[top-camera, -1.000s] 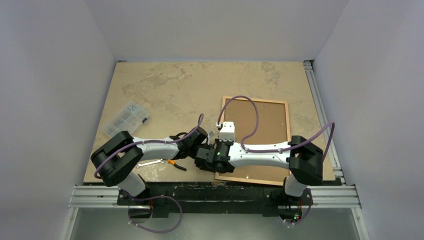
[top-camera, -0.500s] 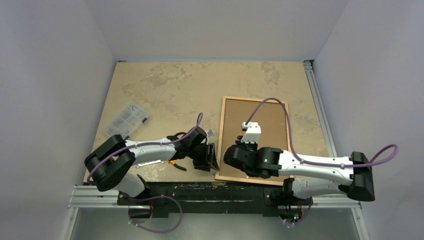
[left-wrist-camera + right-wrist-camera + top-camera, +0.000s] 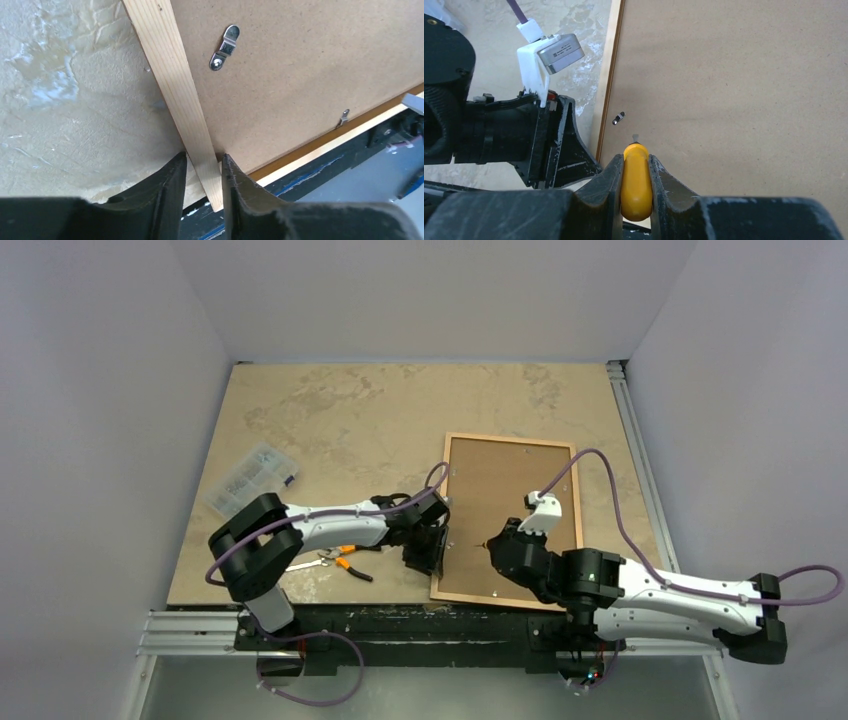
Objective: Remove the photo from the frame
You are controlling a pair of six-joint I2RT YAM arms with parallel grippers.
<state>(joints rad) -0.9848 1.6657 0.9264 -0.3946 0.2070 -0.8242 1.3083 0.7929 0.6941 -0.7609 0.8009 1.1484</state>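
I now pinch the frame (image 3: 165,60) rail with the left gripper (image 3: 204,161). The right gripper (image 3: 636,162), closed on a screwdriver (image 3: 636,187), has lifted and drawn back to the right, well above the board.

Over on the left of the desk (image 3: 330,410), a clear compartment box (image 3: 251,480) is lying flat, sitting askew to the edges. Nearer in, orange-handled pliers (image 3: 348,560) are lying close to a slim silver tool (image 3: 298,566), which is sitting on their left. A yellow-handled screwdriver (image 3: 636,185) is showing a thin metal tip. Aluminium rails (image 3: 640,460) are running along the desk's right and near edges.
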